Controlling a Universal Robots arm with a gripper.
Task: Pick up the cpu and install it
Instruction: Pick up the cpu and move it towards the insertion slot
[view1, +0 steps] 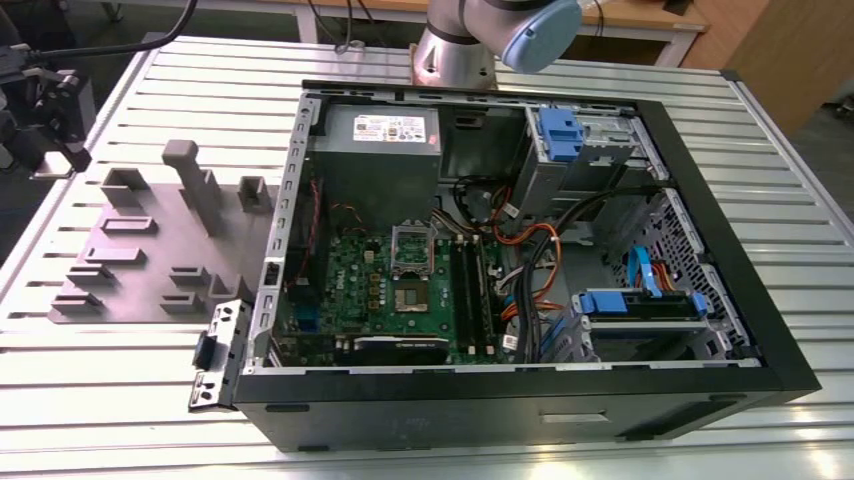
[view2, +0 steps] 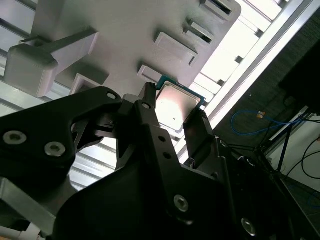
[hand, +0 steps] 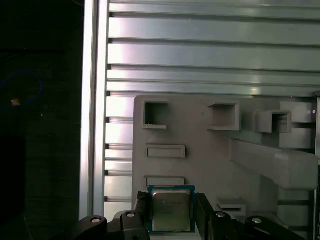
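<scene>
Exterior view — high, oblique over case (view1: 534, 410), plate (view1: 174, 248); both wrist views close, past fingers (view2: 150, 120) onto plate.

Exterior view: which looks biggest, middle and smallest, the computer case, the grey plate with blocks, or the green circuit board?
1. computer case
2. grey plate
3. green circuit board, partly covered by parts, so the gap to the plate is unsure.

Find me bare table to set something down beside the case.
Bare slats: between the moulded plate and the near edge of the table, and beside the computer case on the exterior view's right. Crowded: the plate's blocks, the case's cabled interior, and where the end effector grips the cpu.
</scene>
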